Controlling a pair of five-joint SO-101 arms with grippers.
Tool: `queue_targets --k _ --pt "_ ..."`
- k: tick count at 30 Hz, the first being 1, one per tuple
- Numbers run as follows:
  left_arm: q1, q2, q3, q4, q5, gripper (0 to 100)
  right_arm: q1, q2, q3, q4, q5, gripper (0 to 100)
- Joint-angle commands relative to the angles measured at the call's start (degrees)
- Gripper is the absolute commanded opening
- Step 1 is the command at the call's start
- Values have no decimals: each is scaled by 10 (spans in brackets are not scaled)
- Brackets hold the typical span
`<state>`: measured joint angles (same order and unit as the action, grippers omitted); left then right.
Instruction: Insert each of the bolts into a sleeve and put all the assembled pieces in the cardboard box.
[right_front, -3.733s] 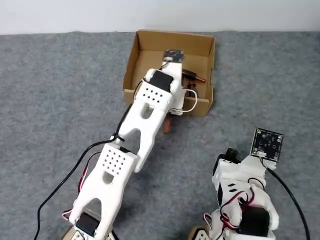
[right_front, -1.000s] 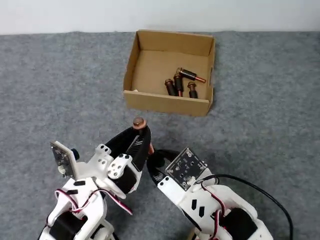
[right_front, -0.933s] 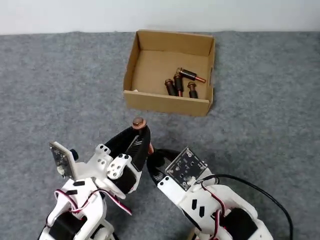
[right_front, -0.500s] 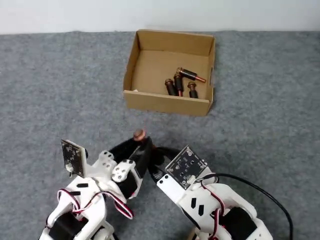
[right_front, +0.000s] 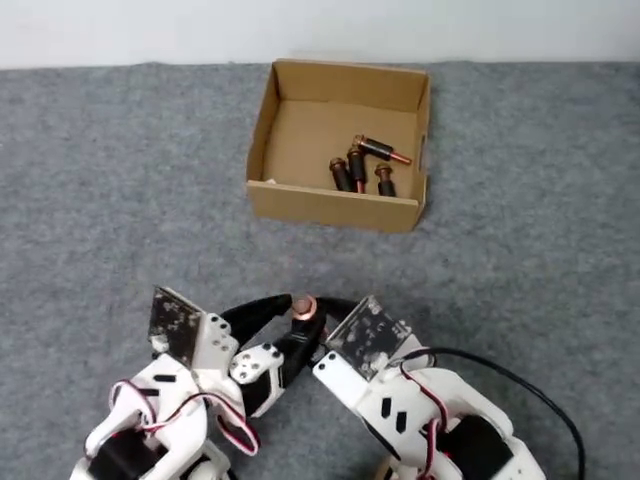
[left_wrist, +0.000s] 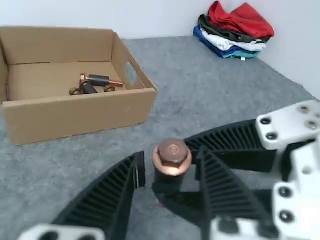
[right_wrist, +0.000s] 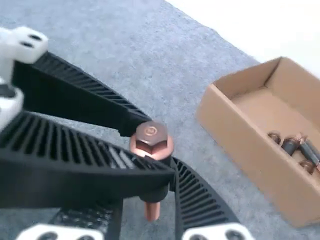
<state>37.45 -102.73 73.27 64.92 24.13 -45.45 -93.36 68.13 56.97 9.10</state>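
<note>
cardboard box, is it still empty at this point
No, several bolt pieces lie inside the cardboard box, close to its right wall in the high view.

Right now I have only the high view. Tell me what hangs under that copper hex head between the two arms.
Observer: The copper hex-head bolt stands upright; the right wrist view shows its bare copper shank end poking out below.
Operator: Say whether the left arm grips it.
Observer: The left gripper has its black ribbed jaws open around it on two sides, just below the head.
Operator: Tell me whether the sleeve is on.
Observer: In the left wrist view a dark cylinder sits right under the head; whether it is the sleeve I cannot tell.
</note>
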Motion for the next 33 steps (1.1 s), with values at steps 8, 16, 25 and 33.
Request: queue_targets --k 8,16,25,33 --pt "11 6 -117 91 -14 209 48 -1 -23 -21 4 8" --pt "-113 3 -149 40 -40 2 167 0 -25 -20 -47 8" --pt "-322 2 40 -35 -159 5 270 182 -191 7 -207 8" --pt "-377 2 197 -147 -201 5 299 502 -396 -38 -219 8"
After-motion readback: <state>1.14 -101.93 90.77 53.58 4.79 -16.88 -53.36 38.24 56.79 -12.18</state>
